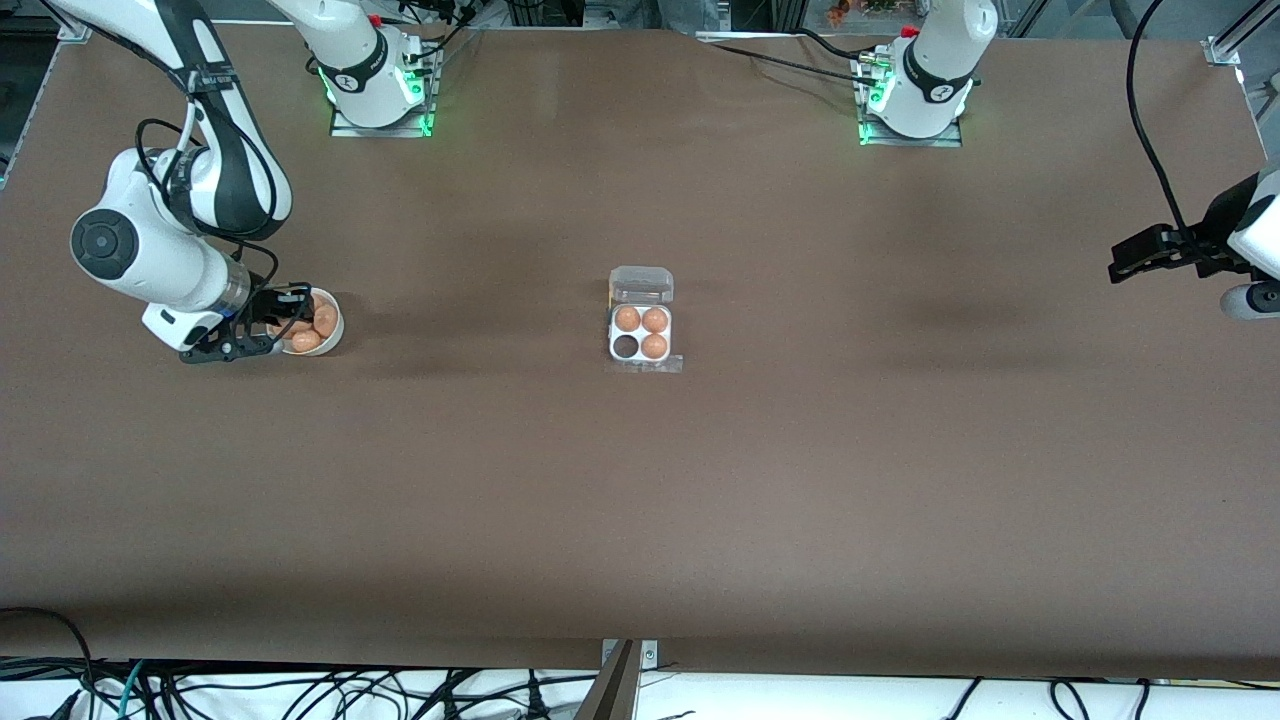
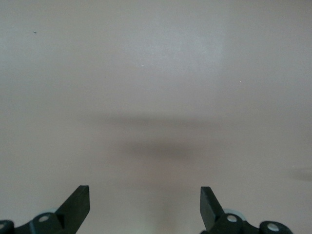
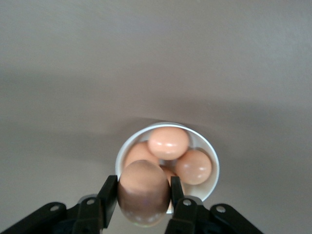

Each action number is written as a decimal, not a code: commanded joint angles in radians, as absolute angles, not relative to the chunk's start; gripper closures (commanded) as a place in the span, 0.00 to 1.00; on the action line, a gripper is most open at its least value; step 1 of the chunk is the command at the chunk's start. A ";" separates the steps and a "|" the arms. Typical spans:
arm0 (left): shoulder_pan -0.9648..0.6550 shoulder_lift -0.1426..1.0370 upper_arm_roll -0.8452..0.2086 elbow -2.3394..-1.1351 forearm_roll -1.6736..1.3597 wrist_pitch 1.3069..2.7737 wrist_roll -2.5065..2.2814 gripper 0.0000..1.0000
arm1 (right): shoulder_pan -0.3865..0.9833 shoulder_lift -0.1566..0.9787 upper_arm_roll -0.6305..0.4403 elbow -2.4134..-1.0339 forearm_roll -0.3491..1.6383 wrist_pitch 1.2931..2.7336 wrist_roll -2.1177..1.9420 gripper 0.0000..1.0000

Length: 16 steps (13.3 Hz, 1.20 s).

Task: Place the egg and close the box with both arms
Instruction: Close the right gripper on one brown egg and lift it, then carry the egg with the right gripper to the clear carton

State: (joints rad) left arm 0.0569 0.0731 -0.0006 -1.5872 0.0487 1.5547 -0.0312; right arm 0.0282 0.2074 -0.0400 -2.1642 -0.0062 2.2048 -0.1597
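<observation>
Box (image 1: 641, 333): clear plastic, set at the middle of the brown table (image 1: 640, 520), lid (image 1: 641, 285) swung open on the edge farther from the front camera. Three brown eggs are seated in its four cells; the cell nearest the camera toward the right arm's end is seen dark and unfilled. Bowl (image 1: 331, 335): white, placed toward the right arm's end, several eggs contained. Right gripper (image 3: 145, 195): positioned over the bowl, fingers pinched on an egg (image 3: 144, 192). Left gripper (image 2: 145, 209): held over bare table at the left arm's end, fingers spread wide, arm waiting.
</observation>
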 commanded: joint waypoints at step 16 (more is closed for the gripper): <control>0.064 0.083 -0.008 -1.559 0.060 1.537 -0.012 0.01 | 0.644 0.530 -0.034 -1.637 0.028 2.031 0.832 0.80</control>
State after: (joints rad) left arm 0.0572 0.0731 -0.0009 -1.5871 0.0487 1.5547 -0.0312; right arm 0.5932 0.4384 -0.0221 -1.7585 0.0166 2.0553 0.7319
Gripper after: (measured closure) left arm 0.009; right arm 0.515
